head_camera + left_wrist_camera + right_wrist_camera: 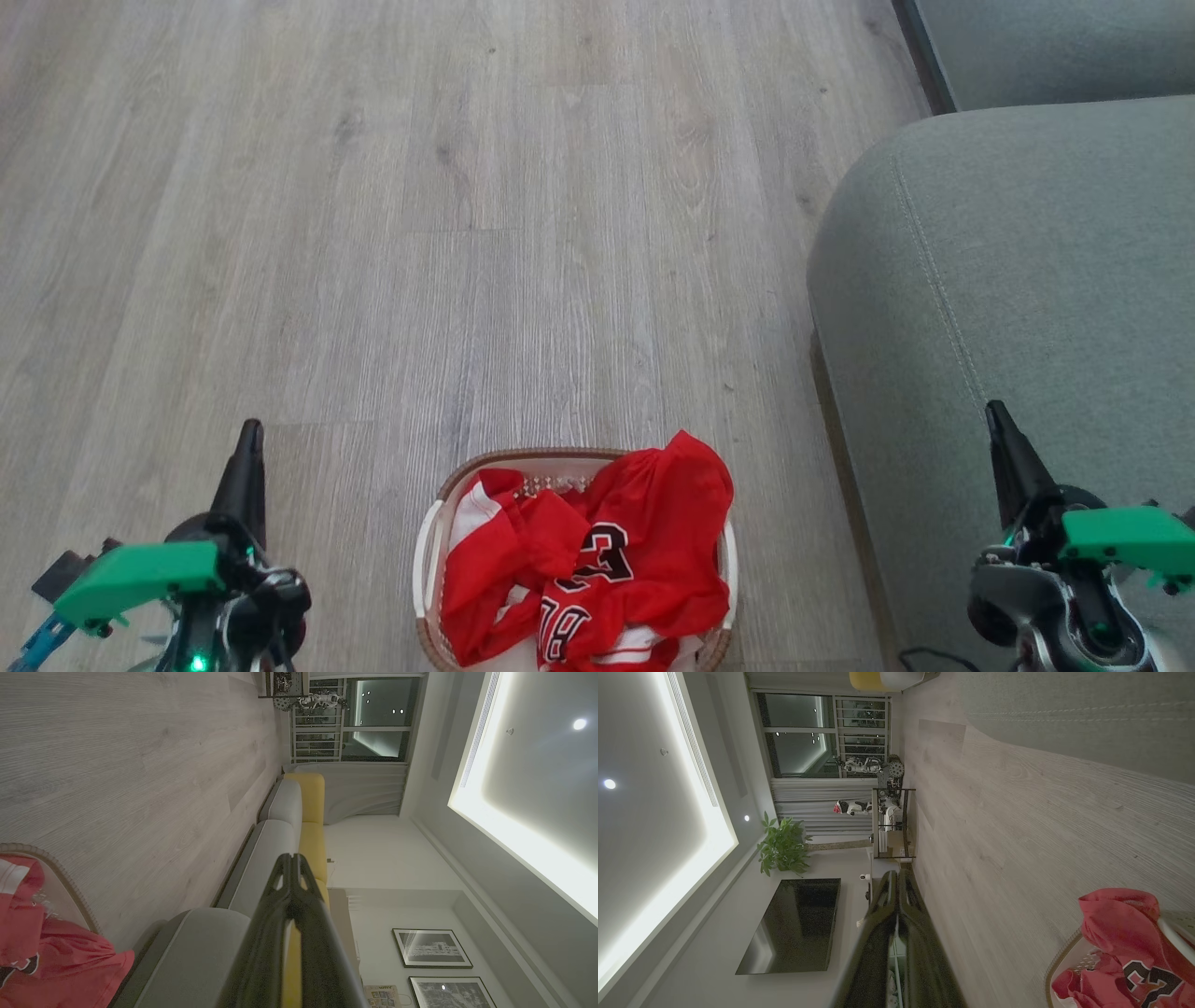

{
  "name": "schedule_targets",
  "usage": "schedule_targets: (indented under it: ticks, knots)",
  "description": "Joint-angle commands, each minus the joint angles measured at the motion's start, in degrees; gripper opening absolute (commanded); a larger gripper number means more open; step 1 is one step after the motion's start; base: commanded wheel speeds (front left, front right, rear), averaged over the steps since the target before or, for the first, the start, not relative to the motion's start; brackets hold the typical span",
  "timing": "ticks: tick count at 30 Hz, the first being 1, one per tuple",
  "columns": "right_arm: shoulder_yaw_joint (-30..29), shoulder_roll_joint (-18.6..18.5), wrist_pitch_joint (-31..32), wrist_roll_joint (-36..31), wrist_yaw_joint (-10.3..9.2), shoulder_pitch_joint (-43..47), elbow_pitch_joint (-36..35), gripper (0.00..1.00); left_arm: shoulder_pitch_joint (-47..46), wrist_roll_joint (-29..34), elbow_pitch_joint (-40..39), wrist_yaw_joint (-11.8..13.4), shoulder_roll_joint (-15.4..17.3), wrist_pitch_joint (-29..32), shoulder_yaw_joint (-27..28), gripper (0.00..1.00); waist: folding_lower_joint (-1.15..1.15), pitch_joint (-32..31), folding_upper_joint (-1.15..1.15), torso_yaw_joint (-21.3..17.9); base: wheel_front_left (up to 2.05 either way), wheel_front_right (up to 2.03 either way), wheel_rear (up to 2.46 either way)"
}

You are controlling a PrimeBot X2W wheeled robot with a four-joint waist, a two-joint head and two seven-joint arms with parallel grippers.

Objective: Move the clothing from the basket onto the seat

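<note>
The clothing (607, 560) is heaped in the basket (428, 569), with red shiny fabric piled above the brown rim. Black-and-white numerals are shown on 1 jersey, and white stripes are seen on a piece at the left. The basket is set on the pale wood-grain floor (467, 233), at the bottom middle of the head view. The seat (1027, 280) is found to the basket's right, near it but apart, with its rounded corner and stitched seam turned toward the floor.

The left gripper (250, 439) is held at the lower left, well apart from the basket, its 2 fingers pressed together into 1 dark point. The right gripper (997, 420) is held at the lower right, over the seat, its 2 fingers likewise pressed together.

In the left wrist view, yellow back cushions (312, 826) are seen behind the grey cushions, and 2 framed pictures (432, 948) hang on the wall. In the right wrist view, a dark screen (794, 926) and a potted plant (782, 847) are seen.
</note>
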Motion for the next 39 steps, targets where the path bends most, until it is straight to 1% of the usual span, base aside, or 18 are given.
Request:
schedule_targets:
  ticks: [1, 25, 26, 29, 39]
  knots:
    - [1.0, 0.1, 0.4, -0.2, -0.01, -3.0, -1.9, 0.00, -2.8, -0.2, -2.1, -0.4, 0.5, 0.4, 2.1, 0.00, 0.00, 0.0, 0.00, 0.0, 0.00, 0.00, 0.00]
    - [1.0, 0.1, 0.4, -0.2, -0.01, -3.0, -1.9, 0.00, -2.8, -0.2, -2.1, -0.4, 0.5, 0.4, 2.1, 0.00, 0.00, 0.0, 0.00, 0.0, 0.00, 0.00, 0.00]
    - [0.0, 0.0, 0.0, 0.0, 0.00, 0.0, 0.0, 1.00, 0.0, 0.0, 0.0, 0.0, 0.0, 0.0, 0.0, 1.00, 0.00, 0.0, 0.00, 0.0, 0.00, 0.00, 0.00]
    - [0.3, 0.0, 0.0, 0.0, 0.00, 1.0, 2.3, 1.00, 1.1, 0.0, 2.4, 0.1, -0.2, -0.1, -0.2, 1.00, 0.00, 0.0, 0.00, 0.0, 0.00, 0.00, 0.00]
    - [0.8, 0.0, -0.2, 0.2, 0.00, 1.0, 0.8, 1.00, 0.9, -0.2, 1.2, 0.0, -0.2, -1.6, -0.9, 1.00, 0.00, 0.1, 0.00, 0.0, 0.00, 0.00, 0.00]
